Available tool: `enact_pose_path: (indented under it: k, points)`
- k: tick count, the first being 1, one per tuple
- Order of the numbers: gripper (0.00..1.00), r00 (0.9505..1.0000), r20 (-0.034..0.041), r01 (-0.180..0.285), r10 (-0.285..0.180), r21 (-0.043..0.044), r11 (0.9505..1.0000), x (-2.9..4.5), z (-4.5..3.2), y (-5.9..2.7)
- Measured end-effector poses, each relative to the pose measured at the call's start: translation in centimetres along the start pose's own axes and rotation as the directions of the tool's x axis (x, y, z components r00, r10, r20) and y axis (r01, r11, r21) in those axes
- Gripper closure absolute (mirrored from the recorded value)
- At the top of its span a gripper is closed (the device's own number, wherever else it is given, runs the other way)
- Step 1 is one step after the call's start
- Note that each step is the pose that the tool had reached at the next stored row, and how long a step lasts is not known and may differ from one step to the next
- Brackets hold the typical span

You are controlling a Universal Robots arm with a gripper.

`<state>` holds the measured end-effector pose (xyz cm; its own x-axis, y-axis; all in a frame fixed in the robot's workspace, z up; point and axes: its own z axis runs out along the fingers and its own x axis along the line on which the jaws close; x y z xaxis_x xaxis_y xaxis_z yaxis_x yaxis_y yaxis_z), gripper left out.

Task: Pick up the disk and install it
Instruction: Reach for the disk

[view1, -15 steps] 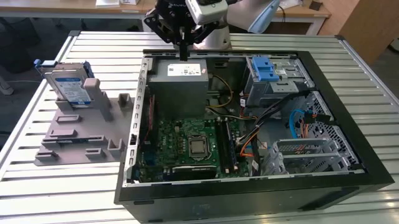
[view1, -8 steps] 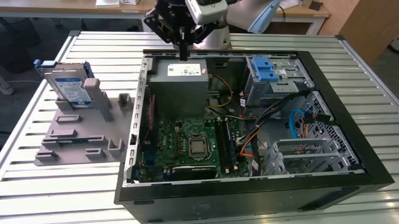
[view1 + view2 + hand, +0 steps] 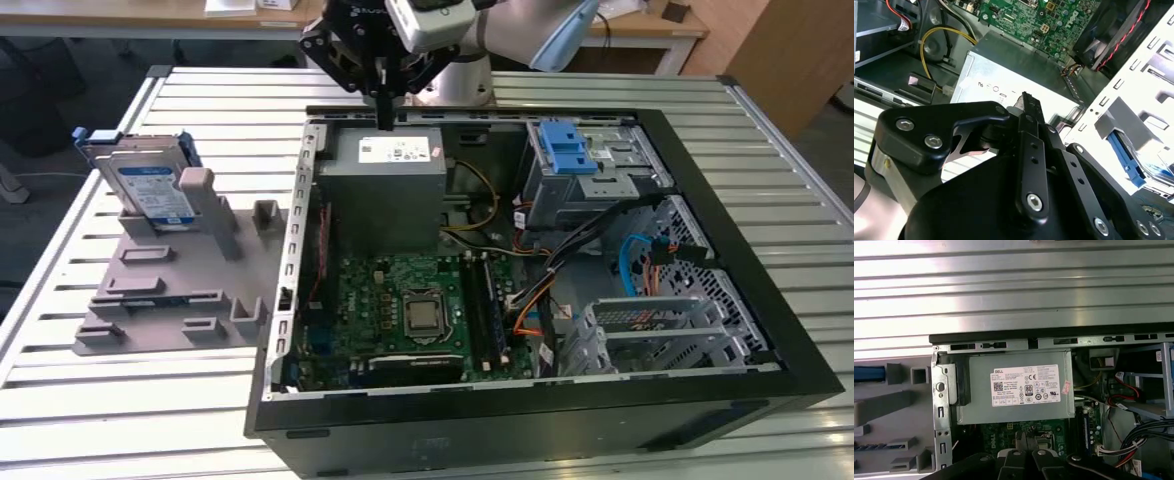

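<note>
Above the power supply (image 3: 387, 185) in the case (image 3: 534, 432) | jaws clenched, empty | disk (image 3: 144, 188) in grey rack (image 3: 160, 300)

- Disk (image 3: 144, 186): 1 side hidden behind a post of the grey holder (image 3: 160, 300), exterior view.
- Arm (image 3: 534, 30): upper part cut off at the exterior view's edge.
- Claw (image 3: 1026, 449): base cut off at the frame edge, first wrist view.
- Power supply box (image 3: 999, 75): partly hidden behind the claw, second wrist view.
- Computer case (image 3: 534, 425): near wall fully visible, exterior view.
</note>
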<state>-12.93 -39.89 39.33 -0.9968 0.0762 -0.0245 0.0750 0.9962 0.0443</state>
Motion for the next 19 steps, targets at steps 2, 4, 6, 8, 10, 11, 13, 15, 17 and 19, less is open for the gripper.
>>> enact_pose_path:
  k: [2,4,6,8,10,11,13,15,17,19]
  points:
    - [0.89,1.0,0.0,0.0,0.0,0.0,1.0,0.21,0.0,-0.01]
    - [0.89,1.0,0.0,0.0,0.0,0.0,1.0,0.39,0.0,-0.02]
    - [0.89,1.0,0.0,0.0,0.0,-0.0001,1.0,0.55,0.0,-0.03]
    - [0.89,1.0,0.0,0.0,0.0,0.0,1.0,0.68,0.0,-0.03]
    - [0.89,1.0,0.0,0.0,0.0,0.0,1.0,0.83,-0.01,-0.04]
    - [0.89,1.0,0.0,0.0,0.0,0.0,1.0,0.9,0.0,-0.04]
    - [0.89,1.0,0.0,0.0,0.0,0.0,1.0,1.06,0.0,-0.05]
    - [0.89,1.0,0.0,0.0,0.0,0.0,1.0,1.2,0.0,-0.06]
    - [0.89,1.0,0.0,0.0,0.0,0.0001,1.0,1.35,0.0,-0.07]
    - [0.89,1.0,0.0,0.0,0.0,0.0,1.0,1.49,0.0,-0.07]
